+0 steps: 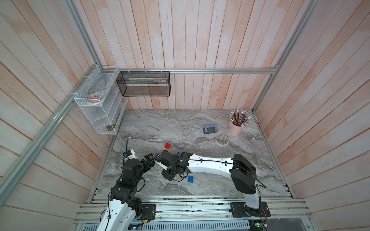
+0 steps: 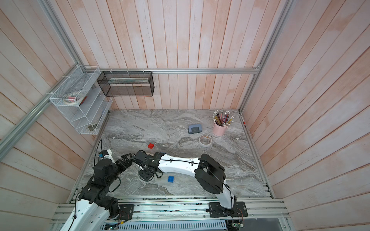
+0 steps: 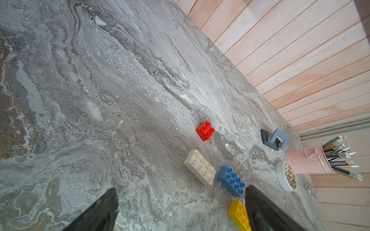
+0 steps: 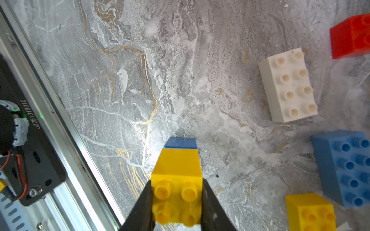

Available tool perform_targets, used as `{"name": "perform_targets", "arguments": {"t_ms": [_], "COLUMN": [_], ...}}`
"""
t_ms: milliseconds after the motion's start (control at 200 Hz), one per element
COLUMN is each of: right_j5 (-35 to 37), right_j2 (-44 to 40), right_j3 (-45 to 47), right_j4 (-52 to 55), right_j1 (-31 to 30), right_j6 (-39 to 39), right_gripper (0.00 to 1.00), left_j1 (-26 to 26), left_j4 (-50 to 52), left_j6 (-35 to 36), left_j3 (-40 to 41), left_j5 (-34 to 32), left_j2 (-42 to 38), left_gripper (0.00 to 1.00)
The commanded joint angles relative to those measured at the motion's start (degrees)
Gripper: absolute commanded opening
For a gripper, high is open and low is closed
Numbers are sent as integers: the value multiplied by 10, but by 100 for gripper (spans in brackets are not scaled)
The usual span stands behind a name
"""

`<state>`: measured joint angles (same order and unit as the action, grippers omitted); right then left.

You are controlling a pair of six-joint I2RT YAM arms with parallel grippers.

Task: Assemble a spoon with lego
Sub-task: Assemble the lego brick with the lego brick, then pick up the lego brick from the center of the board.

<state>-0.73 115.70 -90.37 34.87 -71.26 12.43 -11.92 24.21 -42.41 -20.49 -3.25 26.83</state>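
Observation:
The spoon shows only as a joined pair, a yellow square brick stacked on a blue brick. My right gripper is shut on the yellow one and holds the pair above the table. Loose lego lies beside it: a white brick, a red brick, a long blue brick and a yellow brick. My left gripper hangs open over bare table, and the yellow brick lies just inside one finger. Another blue brick lies alone near the front.
A grey-blue hole punch, a tape roll and a pink cup of pencils stand at the back right. Wire baskets hang on the left wall. An aluminium rail edges the table close to the right gripper.

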Motion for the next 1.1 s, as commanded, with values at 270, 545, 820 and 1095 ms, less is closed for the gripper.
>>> {"name": "perform_targets", "arguments": {"t_ms": [270, 545, 820, 1095], "right_j5": [1, -7, -19, -27], "right_j2": [18, 14, 48, 91], "right_j3": [67, 92, 65, 24], "right_j4": [201, 222, 263, 294], "right_j1": [7, 8, 3, 4], "right_j6": [-7, -21, -43, -50], "right_gripper": [0, 0, 0, 0], "left_j1": [-3, -3, -3, -4], "left_j4": [-59, -62, -55, -54], "left_j6": [0, 1, 9, 9], "left_j3": [9, 15, 23, 40], "left_j5": [54, 60, 55, 64], "left_j2": [26, 28, 14, 10], "left_gripper": [100, 100, 100, 100]}}
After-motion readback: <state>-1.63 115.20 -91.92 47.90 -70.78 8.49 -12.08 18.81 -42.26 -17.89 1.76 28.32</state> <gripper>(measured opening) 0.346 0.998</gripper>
